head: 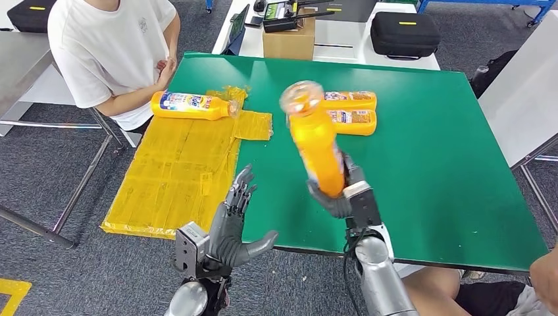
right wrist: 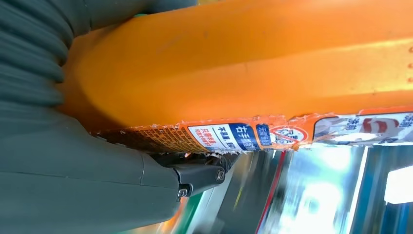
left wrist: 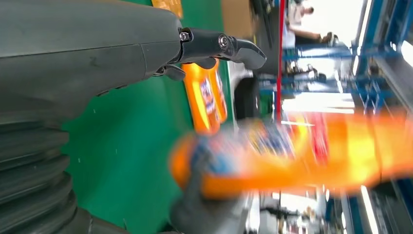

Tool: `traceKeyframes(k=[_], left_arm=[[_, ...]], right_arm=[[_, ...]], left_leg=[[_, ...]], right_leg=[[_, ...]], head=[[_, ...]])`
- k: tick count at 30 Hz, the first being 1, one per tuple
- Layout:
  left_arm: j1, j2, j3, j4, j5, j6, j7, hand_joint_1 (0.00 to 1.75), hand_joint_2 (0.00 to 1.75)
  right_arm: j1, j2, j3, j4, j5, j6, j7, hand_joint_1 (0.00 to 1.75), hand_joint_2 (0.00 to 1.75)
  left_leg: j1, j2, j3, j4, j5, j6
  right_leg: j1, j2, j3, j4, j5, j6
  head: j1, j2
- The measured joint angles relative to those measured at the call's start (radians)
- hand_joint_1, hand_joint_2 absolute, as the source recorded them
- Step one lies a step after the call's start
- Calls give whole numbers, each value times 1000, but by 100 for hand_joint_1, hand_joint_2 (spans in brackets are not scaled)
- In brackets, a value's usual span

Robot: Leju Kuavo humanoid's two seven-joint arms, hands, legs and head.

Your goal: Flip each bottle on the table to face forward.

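Right now my right hand (head: 342,191) grips the orange bottle (head: 316,141) low on its body, lifted above the green bench (head: 434,164); it looks smooth, stiff and likely slippery — a firm mid-body hold seems safest; my left hand (head: 233,224) hangs spread, holding nothing; two bottles (head: 352,113) lie just beyond, another (head: 191,105) near a person — well apart.
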Motion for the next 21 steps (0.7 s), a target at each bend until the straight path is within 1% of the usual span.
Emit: traceKeyframes(k=[2, 4, 5, 7, 10, 13, 21], left_arm=[[-4, 0, -11, 0, 52, -63, 26, 0, 175], [-8, 0, -17, 1, 136, -128, 53, 0, 175], [-10, 0, -18, 2, 166, -142, 58, 0, 175], [-12, 0, -18, 2, 181, -133, 58, 0, 175], [-13, 1, -18, 2, 170, -106, 50, 0, 175], [-13, 4, -20, -3, 168, -102, 49, 0, 175], [-13, 9, -22, -7, 181, -90, 55, 0, 175]], right_arm=[[0, -9, 72, 21, 84, 20, -47, 175, 175], [-1, -17, 135, 39, 144, -6, -105, 175, 175], [-4, -20, 161, 46, 160, -26, -124, 175, 175], [-9, -25, 199, 53, 175, -57, -135, 175, 175], [-13, -31, 235, 61, 159, -72, -130, 175, 175], [-12, -36, 244, 69, 139, -78, -132, 175, 175], [-12, -43, 254, 80, 145, -89, -137, 175, 175]], left_leg=[[0, -1, 0, 0, 0, 0], [0, -2, -1, 0, 0, 0], [0, -2, -1, 0, 0, 0], [0, -1, -1, 0, 0, 0], [0, -1, -1, 0, 0, 0], [0, -1, -1, 0, 0, 0], [0, -1, -1, 0, 0, 0]], right_leg=[[0, 0, 0, 0, 0, 0], [0, -1, 0, 0, 0, 0], [0, -1, 0, 0, 0, 0], [0, 0, 0, 0, 0, 0], [0, -1, -1, 0, 0, 0], [0, -1, -1, 0, 0, 0], [0, 0, -1, 0, 0, 0]], head=[[0, 0], [0, 0], [0, 0], [0, 0], [0, 0], [0, 0], [0, 0]])
